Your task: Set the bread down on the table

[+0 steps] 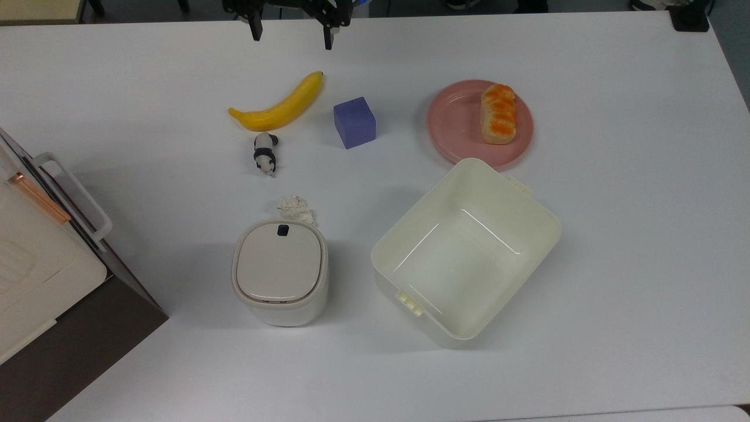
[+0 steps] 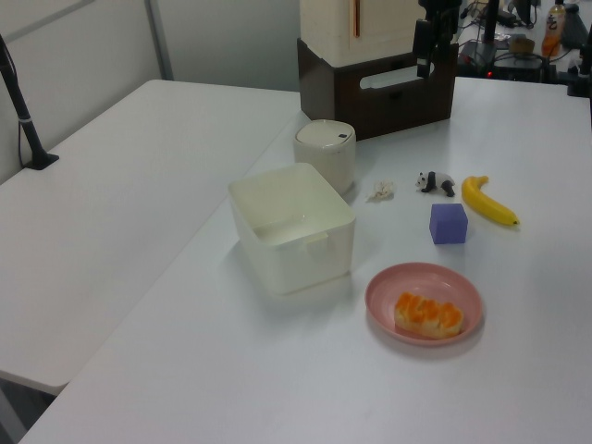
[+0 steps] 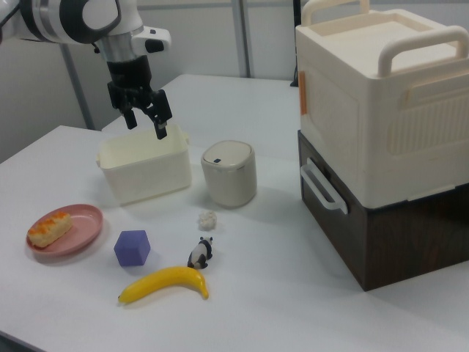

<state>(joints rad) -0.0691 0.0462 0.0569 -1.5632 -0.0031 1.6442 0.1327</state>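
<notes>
Robot arm (image 3: pixel 80 18): 1 unit. Glossy white rounded shell segments, with a dark grey band ringing the joint and a light grey ring beside it. The white wrist section carries a small dark marking on its side.

End effector (image 3: pixel 145 123): 1 unit, matte black, blocky body mounted under the white wrist. 2 slim black fingers (image 3: pixel 160 129), straight, narrowing to squared tips, set apart with a clear gap between them. In the top view the end effector (image 1: pixel 291 36) shows as 2 black prongs beneath dark angular bodywork.
</notes>
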